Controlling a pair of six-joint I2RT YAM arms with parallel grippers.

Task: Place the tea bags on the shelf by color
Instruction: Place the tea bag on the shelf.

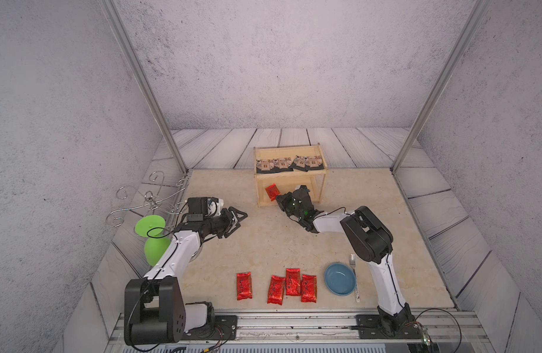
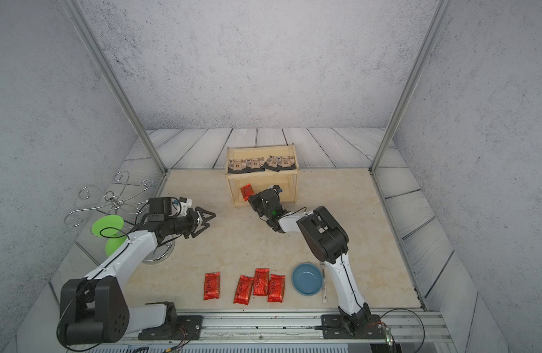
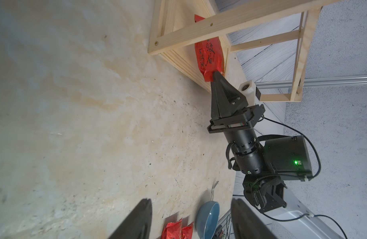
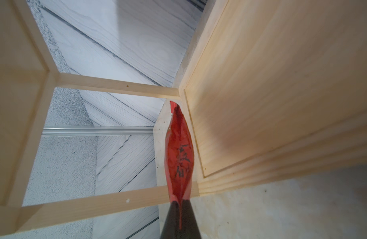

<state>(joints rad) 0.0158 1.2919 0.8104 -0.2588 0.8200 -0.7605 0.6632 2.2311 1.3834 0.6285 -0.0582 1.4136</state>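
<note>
The pale wood shelf (image 1: 291,174) (image 2: 263,174) stands at the back of the table. Several black tea bags (image 1: 289,163) lie in a row on its top tier. My right gripper (image 1: 278,198) (image 4: 181,201) is shut on the end of a red tea bag (image 1: 272,191) (image 4: 178,153), which reaches edge-up into the lower tier at its left end. In the left wrist view the same red tea bag (image 3: 208,58) stands over the lower board. Several more red tea bags (image 1: 275,289) lie near the front edge. My left gripper (image 1: 240,218) (image 3: 190,219) hovers open and empty, left of the shelf.
A blue bowl (image 1: 340,278) with a fork (image 1: 353,269) beside it sits right of the red packets. At the left stand a green goblet-like object (image 1: 150,226) and a wire stand (image 1: 147,198), close behind my left arm.
</note>
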